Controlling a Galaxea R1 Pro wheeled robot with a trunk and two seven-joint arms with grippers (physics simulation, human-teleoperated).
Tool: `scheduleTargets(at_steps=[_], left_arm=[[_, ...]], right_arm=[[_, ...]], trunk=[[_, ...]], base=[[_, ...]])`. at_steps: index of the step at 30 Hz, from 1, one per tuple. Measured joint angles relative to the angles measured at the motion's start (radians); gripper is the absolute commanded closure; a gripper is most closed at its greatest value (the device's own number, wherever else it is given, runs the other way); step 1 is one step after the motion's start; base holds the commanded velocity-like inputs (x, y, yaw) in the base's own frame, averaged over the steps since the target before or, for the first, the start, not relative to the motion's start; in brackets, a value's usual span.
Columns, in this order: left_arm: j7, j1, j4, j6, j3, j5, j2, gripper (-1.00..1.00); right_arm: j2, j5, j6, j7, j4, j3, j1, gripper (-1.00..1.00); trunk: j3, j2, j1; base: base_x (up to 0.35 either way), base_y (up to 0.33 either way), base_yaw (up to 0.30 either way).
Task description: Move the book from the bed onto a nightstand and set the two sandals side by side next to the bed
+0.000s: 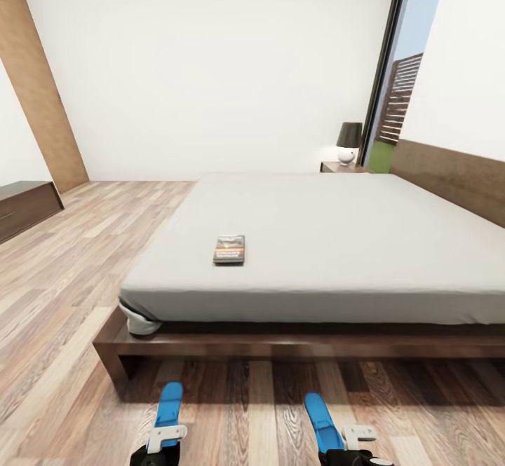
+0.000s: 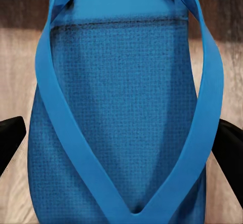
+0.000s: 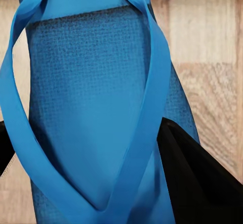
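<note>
Left pincer [image 1: 163, 445] grasps the left sandal [image 1: 169, 404]; right pincer [image 1: 347, 448] grasps the right sandal [image 1: 322, 420], both above the floor before the bed [image 1: 315, 228]. The book [image 1: 229, 249] lies on the bed's near-left area.

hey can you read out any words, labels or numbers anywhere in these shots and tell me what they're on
Book on the bed: an orange band and pale lettering on its cover, too small and blurred to read.
Blue sandals held in the grippers: no print or label visible.
Nothing else carries text.
</note>
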Motion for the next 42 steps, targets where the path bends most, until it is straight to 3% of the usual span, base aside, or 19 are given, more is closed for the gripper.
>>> scheduleTargets(at_steps=[28, 33, 42], left_arm=[[-0.001, 0.002, 0.001, -0.06, -0.001, 0.002, -0.001, 1.0], [-0.002, 0.002, 0.001, -0.061, 0.0, 0.004, -0.003, 1.0], [-0.003, 0.002, 0.002, -0.059, -0.001, 0.004, -0.003, 1.0]], right_arm=[[0.0, 0.0, 0.0, -0.001, 0.0, 0.0, 0.0, 1.0], [0.0, 0.0, 0.0, -0.001, 0.0, 0.0, 0.0, 1.0], [-0.001, 0.001, 0.001, 0.0, -0.034, 0.0, 0.0, 1.0]], trunk=[[0.0, 0.0, 0.0], [-0.016, -0.035, 0.019], [-0.05, -0.037, 0.023]], base=[[0.011, 0.095, 0.0], [0.0, 0.002, 0.0], [0.0, 0.0, 0.0]])
